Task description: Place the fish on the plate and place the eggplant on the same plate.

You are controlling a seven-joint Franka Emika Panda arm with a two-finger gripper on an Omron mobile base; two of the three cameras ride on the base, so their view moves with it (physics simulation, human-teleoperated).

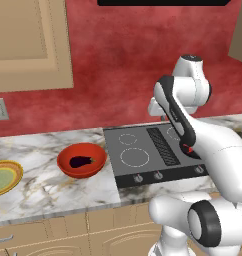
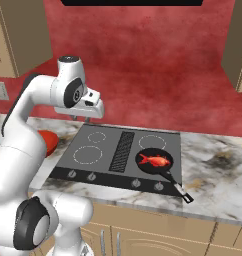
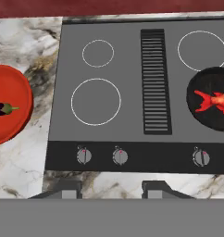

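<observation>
Fish (image 2: 155, 161): one, in black pan (image 2: 154, 161) on cooktop's right. One eggplant (image 1: 80, 161) in red bowl (image 1: 81, 160); one plate (image 1: 4, 177) at counter's left edge. Gripper (image 3: 111, 189) hovers empty, jaws parted.

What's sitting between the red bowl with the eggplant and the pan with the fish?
The stovetop, seen in the hand view: bare burner rings and a centre vent grille, between the bowl and pan.

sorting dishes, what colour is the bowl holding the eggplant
Red-orange bowl, eggplant inside; left base view.

The eggplant (image 1: 81, 161) lies in a bowl (image 1: 81, 160) left of the stove (image 2: 118, 155) (plate (image 1: 4, 177) farther left); the fish (image 2: 155, 160) lies in a pan (image 2: 158, 165) on the stove's right.
</observation>
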